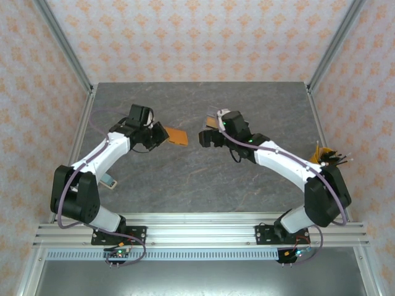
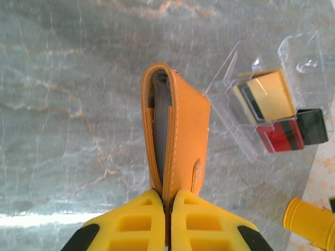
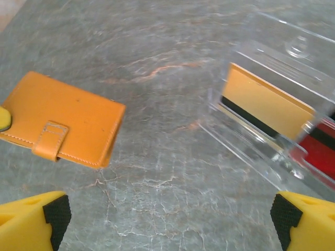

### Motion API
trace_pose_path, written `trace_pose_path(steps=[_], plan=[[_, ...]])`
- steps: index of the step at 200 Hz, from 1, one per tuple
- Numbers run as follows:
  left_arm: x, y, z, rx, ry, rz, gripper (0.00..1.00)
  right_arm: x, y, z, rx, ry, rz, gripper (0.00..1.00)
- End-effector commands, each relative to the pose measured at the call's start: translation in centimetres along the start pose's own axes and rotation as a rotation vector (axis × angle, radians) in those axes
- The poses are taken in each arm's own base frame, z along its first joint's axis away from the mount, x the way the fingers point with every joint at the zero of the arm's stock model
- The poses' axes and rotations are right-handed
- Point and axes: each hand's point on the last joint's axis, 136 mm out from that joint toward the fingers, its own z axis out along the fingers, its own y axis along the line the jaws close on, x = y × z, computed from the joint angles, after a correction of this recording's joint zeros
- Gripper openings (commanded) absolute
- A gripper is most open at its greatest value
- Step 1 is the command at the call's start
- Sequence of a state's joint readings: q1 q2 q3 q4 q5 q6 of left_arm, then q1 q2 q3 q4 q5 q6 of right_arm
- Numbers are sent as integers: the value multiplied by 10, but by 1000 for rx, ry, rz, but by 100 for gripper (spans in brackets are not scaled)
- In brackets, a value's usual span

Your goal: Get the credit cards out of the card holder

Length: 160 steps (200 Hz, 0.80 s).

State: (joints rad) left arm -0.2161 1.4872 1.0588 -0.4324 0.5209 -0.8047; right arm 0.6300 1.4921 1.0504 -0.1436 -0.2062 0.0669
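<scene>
Underneath everything lies a grey tabletop [image 1: 185, 179] with a stone look, marbled with pale and rust-coloured veins and faintly glossy. Peach wallpaper with a repeating floral motif rises behind and to both sides. Aluminium frame posts run up the corners, and a ribbed metal rail crosses the near edge where the 2 arms are bolted.

The card holder [image 1: 177, 135] is held above the middle of the table, between the 2 grippers. It is a flat orange rectangle with a leather-like grain, pale stitching along its edges and a short strap tab on its face. The left gripper [image 1: 159, 134] is clamped on one end of it, its yellow fingers pressed together on the open edge in the left wrist view. The wallet is held up clear of the table. From that view the fold gapes slightly, and the card sleeves [image 2: 158, 130] show as a stack of thin pale grey edges tucked inside.

The right gripper [image 1: 208, 138] hovers over bare table with its jaws spread wide and nothing between them. Its yellow fingers carry black pads, and the wallet is held apart to one side.

Just beside it is a clear plastic case [image 3: 272, 57] with glossy, hard, moulded walls. It holds 3 stacks of credit cards: a tan one [image 2: 267, 97], a red one [image 2: 280, 137] and a black one [image 2: 314, 125].
</scene>
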Motion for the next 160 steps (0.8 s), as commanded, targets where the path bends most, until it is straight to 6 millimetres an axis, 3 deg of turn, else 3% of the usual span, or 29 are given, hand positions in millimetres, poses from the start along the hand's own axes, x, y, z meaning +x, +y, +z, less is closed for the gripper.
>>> trace_pose_path(steps=[1, 35, 94, 160], plan=[[8, 1, -1, 10, 14, -32, 7, -16, 25, 19, -35, -36, -257, 94], [10, -3, -3, 26, 5, -58, 7, 10, 53, 51, -94, 36, -535, 76], [8, -3, -3, 40, -20, -134, 7, 43, 91, 76, -228, -56, -738, 78], [12, -2, -1, 20, 5, -140, 7, 46, 96, 114, -142, -175, -863, 72]])
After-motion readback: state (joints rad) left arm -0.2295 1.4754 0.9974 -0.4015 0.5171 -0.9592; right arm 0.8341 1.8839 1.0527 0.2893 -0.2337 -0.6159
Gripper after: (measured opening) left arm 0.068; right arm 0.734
